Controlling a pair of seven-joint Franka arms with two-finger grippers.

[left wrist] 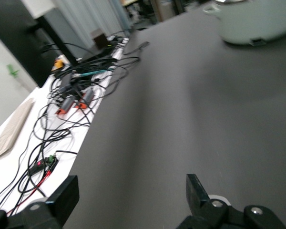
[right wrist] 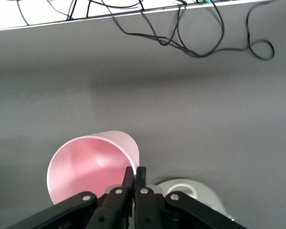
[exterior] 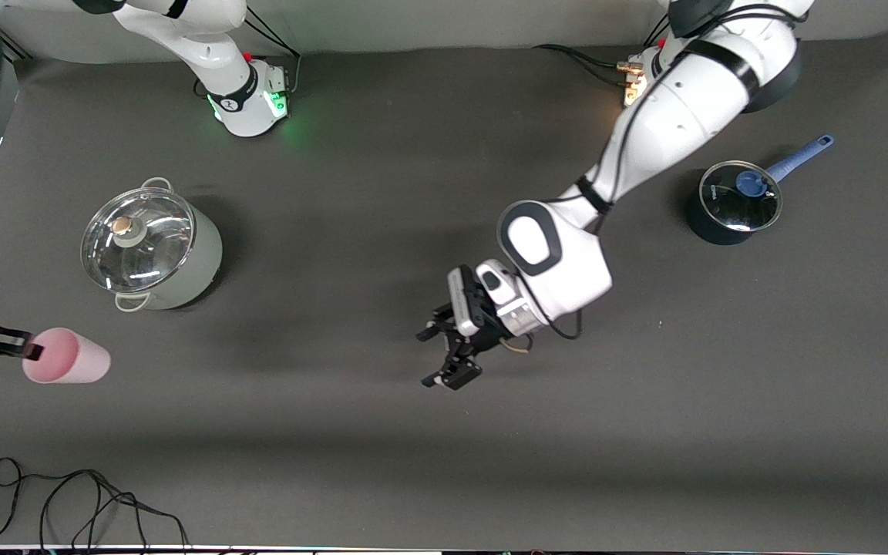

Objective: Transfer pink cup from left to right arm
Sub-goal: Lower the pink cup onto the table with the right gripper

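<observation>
A: What does the front view show?
B: The right hand (exterior: 31,352) pinches the rim of the small pale-pink plastic cup (exterior: 68,356), over the dark surface (exterior: 382,462) at the right arm's end, at about seven o'clock from the pale-green lidded pot (exterior: 153,247). The left hand (exterior: 444,354) hangs mid-surface, fingers spread, empty. A dark saucepan with a blue handle (exterior: 733,202) sits at three o'clock.

A: The left wrist view?
B: Two parted fingers (left wrist: 196,191) over bare surface, the pot's base (left wrist: 257,24) near one o'clock.

A: The right wrist view?
B: Fingers (right wrist: 135,183) clenched on the cup's rim (right wrist: 93,164).
</observation>
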